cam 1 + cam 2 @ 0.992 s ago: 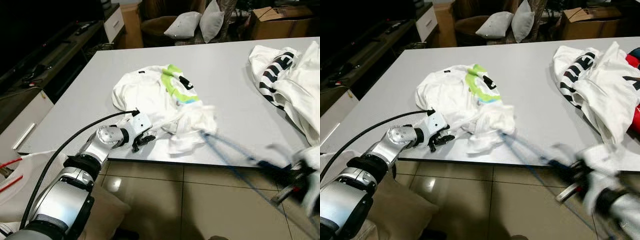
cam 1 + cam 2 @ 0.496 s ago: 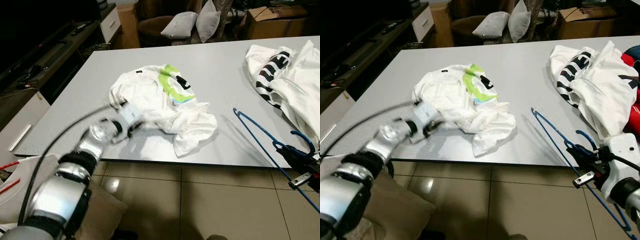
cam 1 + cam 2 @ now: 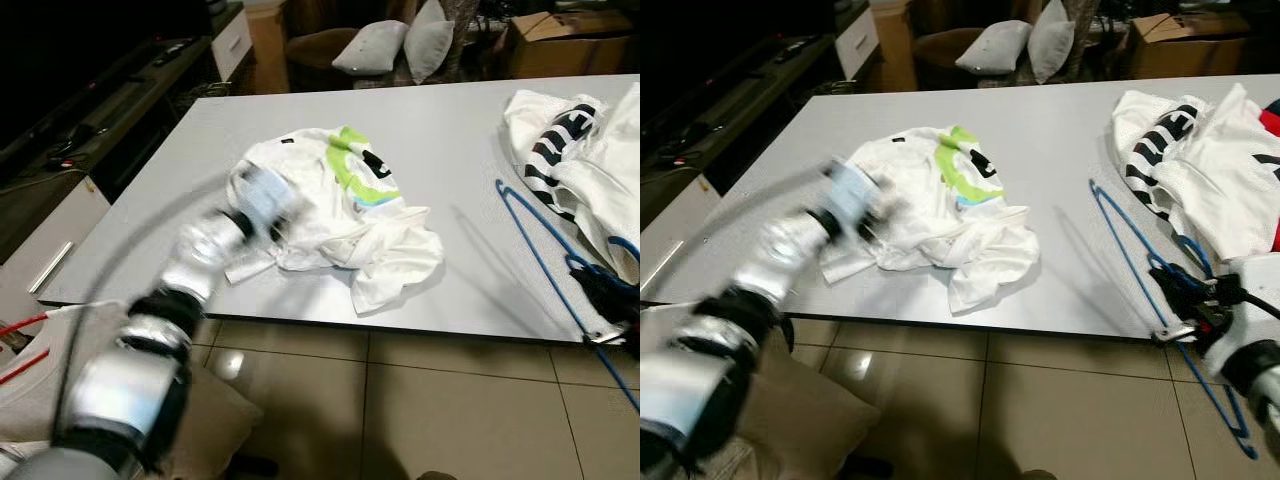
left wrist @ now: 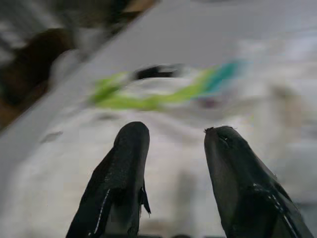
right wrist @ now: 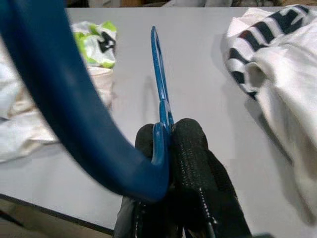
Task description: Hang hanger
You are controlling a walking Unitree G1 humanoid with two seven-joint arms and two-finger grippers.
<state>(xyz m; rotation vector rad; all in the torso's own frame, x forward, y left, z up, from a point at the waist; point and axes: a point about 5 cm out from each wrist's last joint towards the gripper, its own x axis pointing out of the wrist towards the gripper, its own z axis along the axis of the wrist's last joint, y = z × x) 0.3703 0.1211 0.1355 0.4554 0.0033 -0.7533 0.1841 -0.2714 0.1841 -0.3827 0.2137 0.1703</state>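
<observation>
A blue wire hanger (image 3: pixel 1137 262) slants over the right part of the grey table (image 3: pixel 450 130), its lower end past the table's front edge. My right gripper (image 5: pixel 166 131) is shut on the hanger (image 5: pixel 159 84) near its hook, off the front right corner of the table (image 3: pixel 1196 310). A crumpled white shirt with a green print (image 3: pixel 340 215) lies in the middle of the table. My left gripper (image 4: pixel 177 133) is open just above this shirt's left side, blurred by motion in the eye views (image 3: pixel 262 195).
A second white garment with black stripes (image 3: pixel 575 150) is heaped at the table's right end, close to the hanger. A dark TV console (image 3: pixel 100 110) runs along the left. Pillows (image 3: pixel 390 45) and a cardboard box (image 3: pixel 570 40) lie beyond the table. Tiled floor (image 3: pixel 400 400) is in front.
The right gripper pulled the hanger away from the shirt to the right and raised it over the table. The left gripper rose into the air above the shirt's near left side.
</observation>
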